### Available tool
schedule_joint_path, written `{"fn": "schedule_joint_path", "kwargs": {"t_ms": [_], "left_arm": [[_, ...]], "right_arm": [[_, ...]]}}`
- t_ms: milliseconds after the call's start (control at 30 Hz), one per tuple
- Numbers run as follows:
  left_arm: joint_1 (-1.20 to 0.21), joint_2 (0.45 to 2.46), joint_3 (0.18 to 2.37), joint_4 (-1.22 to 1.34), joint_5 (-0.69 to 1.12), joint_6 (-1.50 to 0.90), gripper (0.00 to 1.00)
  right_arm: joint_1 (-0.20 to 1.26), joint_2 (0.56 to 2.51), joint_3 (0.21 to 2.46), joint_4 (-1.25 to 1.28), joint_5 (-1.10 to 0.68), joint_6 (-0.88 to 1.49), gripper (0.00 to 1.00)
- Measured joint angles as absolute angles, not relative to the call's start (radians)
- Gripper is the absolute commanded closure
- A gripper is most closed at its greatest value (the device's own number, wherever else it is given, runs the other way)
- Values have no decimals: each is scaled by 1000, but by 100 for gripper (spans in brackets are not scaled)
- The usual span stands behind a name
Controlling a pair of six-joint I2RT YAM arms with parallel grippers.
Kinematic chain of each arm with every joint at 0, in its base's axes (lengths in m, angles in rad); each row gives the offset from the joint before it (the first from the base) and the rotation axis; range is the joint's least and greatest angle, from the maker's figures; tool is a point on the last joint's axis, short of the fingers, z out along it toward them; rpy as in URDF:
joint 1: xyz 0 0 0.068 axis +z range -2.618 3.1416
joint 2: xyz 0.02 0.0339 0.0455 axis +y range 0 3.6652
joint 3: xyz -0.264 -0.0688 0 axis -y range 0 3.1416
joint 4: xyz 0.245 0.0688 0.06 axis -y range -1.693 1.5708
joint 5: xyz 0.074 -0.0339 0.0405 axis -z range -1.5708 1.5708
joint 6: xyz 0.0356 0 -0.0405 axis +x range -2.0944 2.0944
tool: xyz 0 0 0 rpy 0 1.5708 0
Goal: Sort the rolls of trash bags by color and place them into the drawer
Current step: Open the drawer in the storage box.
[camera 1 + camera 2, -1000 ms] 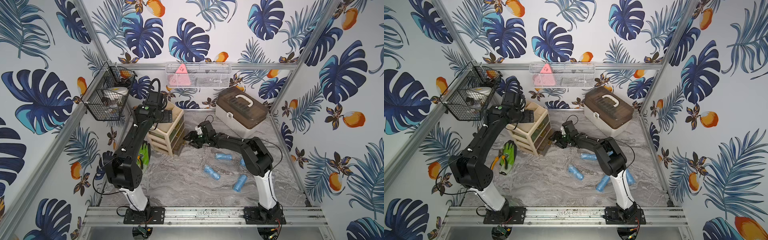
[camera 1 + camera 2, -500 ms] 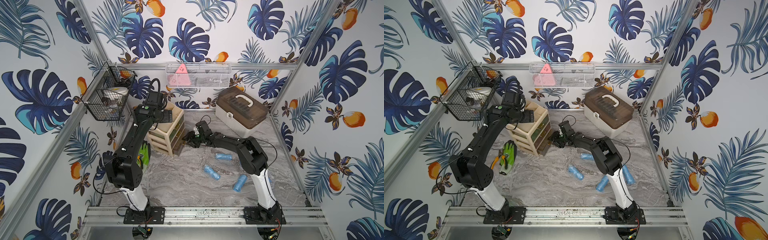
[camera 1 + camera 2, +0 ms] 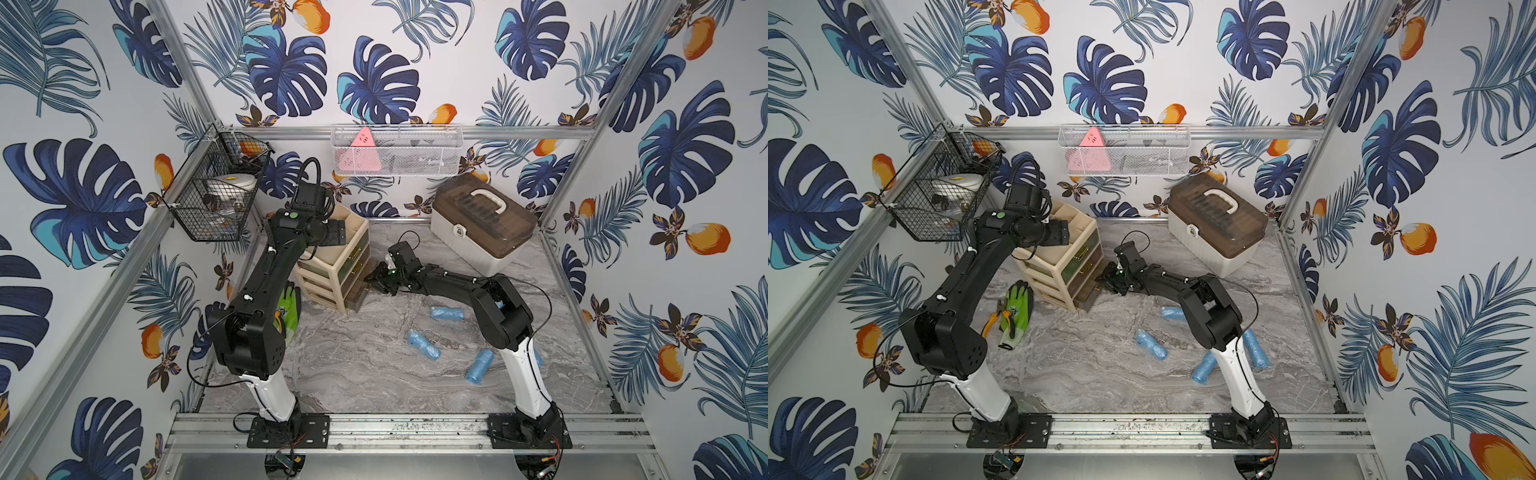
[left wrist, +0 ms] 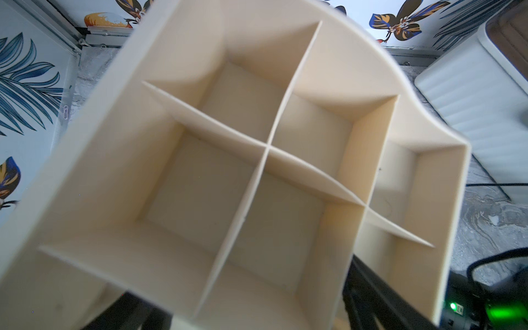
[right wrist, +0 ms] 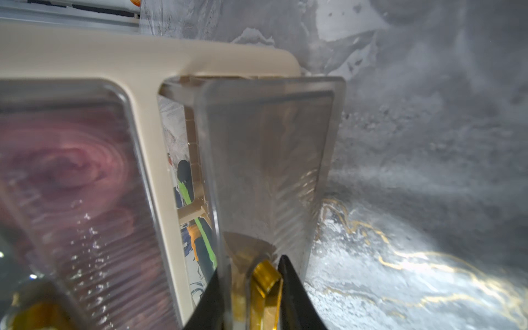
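Now | blue rolls (image 3: 447, 313) flat, axes unaligned | right hand (image 5: 251, 268) astride drawer handle (image 5: 267, 277)

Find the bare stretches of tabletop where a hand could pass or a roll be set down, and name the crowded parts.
Free: the front strip between the left arm's base and the blue rolls; the rear gap between drawer unit and tool box. Crowded: around the rolls, and beside the green glove.

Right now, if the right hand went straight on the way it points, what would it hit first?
The gold handle between the fingers of the right hand; just behind, probably the bottom drawer front.
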State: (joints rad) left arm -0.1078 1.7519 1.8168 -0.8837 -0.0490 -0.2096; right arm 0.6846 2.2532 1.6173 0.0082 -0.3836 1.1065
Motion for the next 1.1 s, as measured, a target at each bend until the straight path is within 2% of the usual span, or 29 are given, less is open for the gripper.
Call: {"fn": "schedule_joint_path", "kwargs": {"t_ms": [833,1100], "left_arm": [[-97,1753,1814,-875,-36,-210,13],[-97,1753,1814,-867,-19,-212,13]], "right_arm": [[595,2088,1450,-128,-447,1010,82],[587,2052,1410,-126,-448,1002,77]]}}
